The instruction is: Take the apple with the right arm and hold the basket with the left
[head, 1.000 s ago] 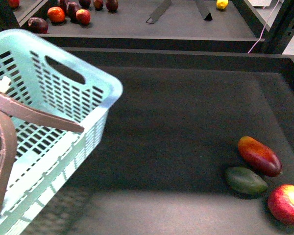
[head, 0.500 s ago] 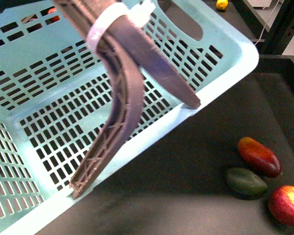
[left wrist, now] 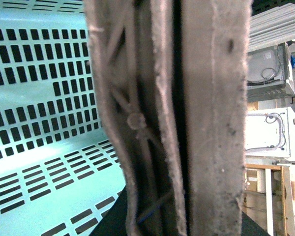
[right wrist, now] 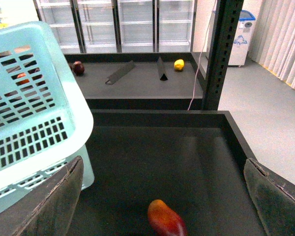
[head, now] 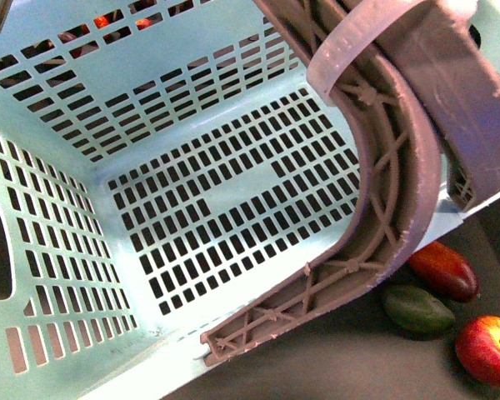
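Apple (head: 487, 348): counter (head: 333, 367), 5 o'clock, just beside green mango (head: 417, 308). Right fingers (right wrist: 56, 206) apart, empty; centre over apple first. Basket (head: 83, 133) tilted; left fingers hidden, cannot tell.

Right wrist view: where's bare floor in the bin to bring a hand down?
Bare dark floor runs from the basket to the bin's far wall, beyond the red mango. Taken at the near centre: mango.

The front view looks down into the tilted basket (head: 192, 217), near enough that it fills most of the frame. The left wrist view sits hard against the handles (left wrist: 187, 118). The right wrist view faces the surface's (right wrist: 157, 162) far edge from lower down, sharing basket and mango (right wrist: 166, 220) with the front view.
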You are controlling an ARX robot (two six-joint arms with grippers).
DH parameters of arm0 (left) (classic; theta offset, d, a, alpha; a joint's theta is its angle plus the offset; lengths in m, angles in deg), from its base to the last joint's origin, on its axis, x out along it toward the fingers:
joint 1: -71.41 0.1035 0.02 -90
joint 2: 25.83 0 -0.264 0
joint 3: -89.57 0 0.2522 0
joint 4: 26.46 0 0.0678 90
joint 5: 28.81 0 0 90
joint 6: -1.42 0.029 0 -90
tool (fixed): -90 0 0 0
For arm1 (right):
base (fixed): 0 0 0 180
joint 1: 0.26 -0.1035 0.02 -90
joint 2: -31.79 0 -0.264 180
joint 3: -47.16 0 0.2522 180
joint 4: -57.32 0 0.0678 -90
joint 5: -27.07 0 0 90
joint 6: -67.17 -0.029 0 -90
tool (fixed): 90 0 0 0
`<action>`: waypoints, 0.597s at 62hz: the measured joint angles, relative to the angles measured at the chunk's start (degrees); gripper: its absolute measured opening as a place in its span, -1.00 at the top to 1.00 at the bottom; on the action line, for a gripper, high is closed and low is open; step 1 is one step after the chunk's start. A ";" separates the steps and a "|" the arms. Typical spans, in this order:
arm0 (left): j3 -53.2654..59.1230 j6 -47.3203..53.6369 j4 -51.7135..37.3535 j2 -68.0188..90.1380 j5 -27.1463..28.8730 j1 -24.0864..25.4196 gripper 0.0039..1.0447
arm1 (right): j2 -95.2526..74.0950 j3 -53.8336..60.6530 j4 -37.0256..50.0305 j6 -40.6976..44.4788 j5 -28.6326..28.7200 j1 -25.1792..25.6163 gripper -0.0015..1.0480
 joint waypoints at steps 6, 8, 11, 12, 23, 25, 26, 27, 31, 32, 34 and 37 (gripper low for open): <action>0.00 0.20 0.04 0.00 0.52 0.11 0.70 | 0.00 0.00 0.00 0.00 0.02 0.00 -0.83; 0.00 0.24 0.07 0.00 0.72 0.11 0.70 | 0.00 0.00 0.00 0.00 0.02 0.00 -0.83; 0.00 0.33 0.07 0.00 0.72 0.11 0.70 | 0.00 0.00 0.00 0.00 0.02 0.00 -0.83; 0.00 0.35 0.07 0.00 0.70 0.11 0.70 | 0.00 0.00 0.00 0.00 0.02 0.00 -0.83; 0.00 0.35 0.07 0.02 0.17 0.09 0.70 | 0.00 0.00 0.00 0.00 0.00 0.00 -0.83; 0.00 0.35 0.07 0.02 0.02 0.09 0.70 | -0.11 -0.09 -0.15 0.04 -0.33 -0.07 -0.83; 0.00 0.35 0.07 0.02 -0.04 0.09 0.70 | -1.07 -0.68 -2.16 0.55 -2.16 -0.59 -0.83; 0.00 0.35 0.07 0.02 -0.04 0.09 0.70 | -2.58 -2.12 -5.75 0.96 -5.14 -1.44 -0.83; 0.00 0.26 0.07 0.04 -0.02 0.11 0.70 | -11.67 -6.62 -16.52 2.12 -12.55 -1.68 -0.83; 0.00 0.28 0.07 0.04 0.04 0.09 0.70 | -14.10 -7.13 -17.57 2.51 -12.81 -1.27 -0.83; 0.00 0.37 0.07 0.04 0.15 0.09 0.70 | -16.24 -7.19 -17.70 2.78 -12.85 -0.83 -0.83; 0.00 0.50 0.07 0.04 0.22 0.09 0.70 | -19.91 -7.10 -16.72 3.58 -12.48 0.37 -0.83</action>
